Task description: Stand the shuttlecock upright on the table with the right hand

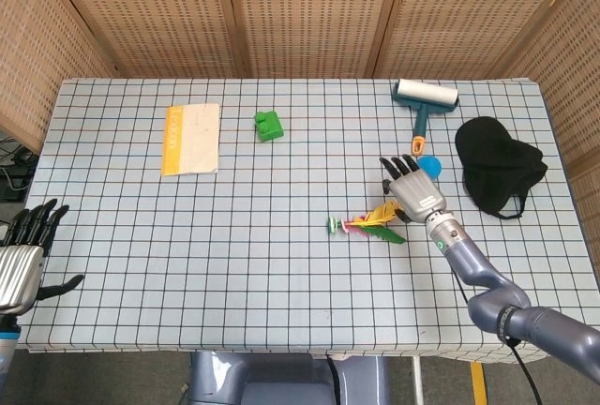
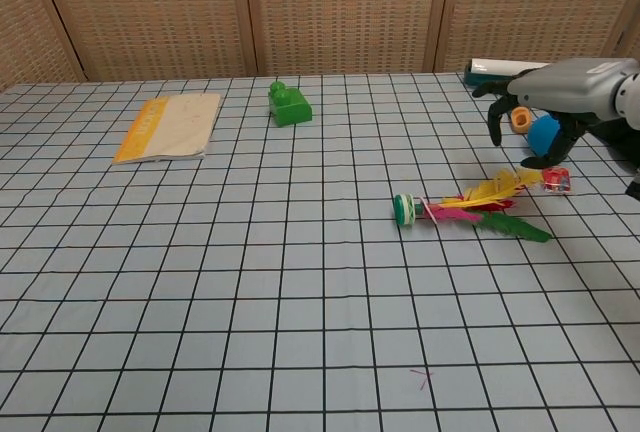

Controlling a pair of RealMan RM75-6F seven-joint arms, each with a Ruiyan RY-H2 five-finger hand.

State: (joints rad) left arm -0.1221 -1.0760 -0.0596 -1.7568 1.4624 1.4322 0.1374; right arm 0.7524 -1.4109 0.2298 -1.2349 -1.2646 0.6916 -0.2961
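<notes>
One feathered shuttlecock (image 1: 367,223) flat; right hand (image 1: 412,189) above, fingers spread.

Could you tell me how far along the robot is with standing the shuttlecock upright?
Nothing is done yet: the shuttlecock lies on its side on the table, base to the left, feathers to the right. In hand: the right robot hand is above the feather end, fingers spread, holding nothing. Left: grasp it, turn it onto its base and let go. The left robot hand is open at the table's near left edge.
</notes>
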